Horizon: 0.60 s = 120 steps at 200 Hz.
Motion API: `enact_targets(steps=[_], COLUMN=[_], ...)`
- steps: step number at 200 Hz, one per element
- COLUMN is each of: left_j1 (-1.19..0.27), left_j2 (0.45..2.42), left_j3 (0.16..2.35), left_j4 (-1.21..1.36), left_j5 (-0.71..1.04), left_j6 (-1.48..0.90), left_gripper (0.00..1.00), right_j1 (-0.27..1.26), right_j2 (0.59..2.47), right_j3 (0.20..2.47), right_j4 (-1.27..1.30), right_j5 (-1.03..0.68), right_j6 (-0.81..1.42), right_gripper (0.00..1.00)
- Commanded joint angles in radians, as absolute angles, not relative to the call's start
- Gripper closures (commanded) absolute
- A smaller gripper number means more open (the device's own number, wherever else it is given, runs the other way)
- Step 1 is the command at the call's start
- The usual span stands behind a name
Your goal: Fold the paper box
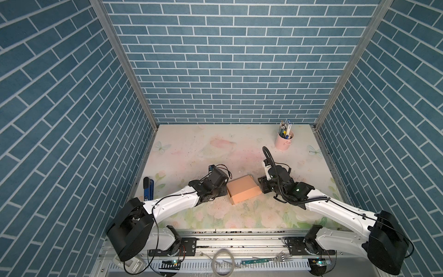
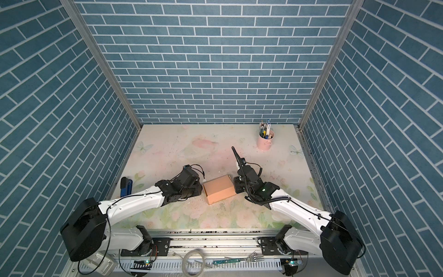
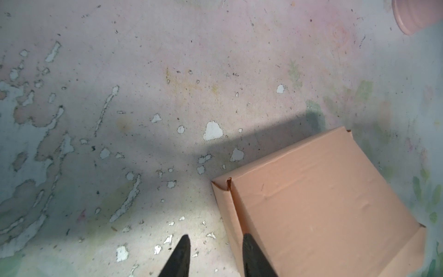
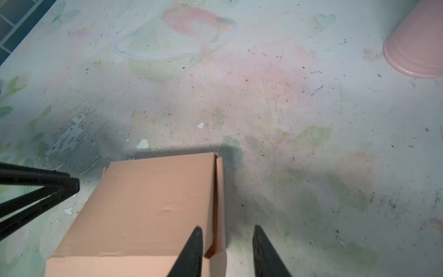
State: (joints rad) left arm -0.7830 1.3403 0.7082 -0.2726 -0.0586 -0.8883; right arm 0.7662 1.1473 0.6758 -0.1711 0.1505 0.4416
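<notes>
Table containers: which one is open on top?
The pink cup near the back right corner: its mouth is open, with pens sticking out. The peach paper box shows a closed top.

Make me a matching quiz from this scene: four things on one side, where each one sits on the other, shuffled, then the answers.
Things:
1 paper box
2 pink cup
3 blue stapler
4 fork

Places:
A far right corner of the table
B front ledge, off the table
C middle of the table, towards the front
D left edge of the table

Pairs: 1-C, 2-A, 3-D, 4-B
</notes>
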Motion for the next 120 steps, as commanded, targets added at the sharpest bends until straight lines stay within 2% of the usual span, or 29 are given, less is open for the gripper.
enact_targets(steps=[1,120], left_j1=[-0.788,-0.798], left_j2=[1.372,1.561], left_j3=[0.713,0.764], left_j4=[-0.301,-0.223], left_j5=[-0.08,-0.051], left_j6=[-0.901,-0.889], left_gripper=[0.65,0.66], right_j1=[0.706,0.672], right_j2=[1.13,1.361], right_j3=[0.647,0.616], right_j4=[-0.177,-0.05], right_j5=[0.109,0.012], right_j6=[0.511,0.544], right_gripper=[0.64,0.63])
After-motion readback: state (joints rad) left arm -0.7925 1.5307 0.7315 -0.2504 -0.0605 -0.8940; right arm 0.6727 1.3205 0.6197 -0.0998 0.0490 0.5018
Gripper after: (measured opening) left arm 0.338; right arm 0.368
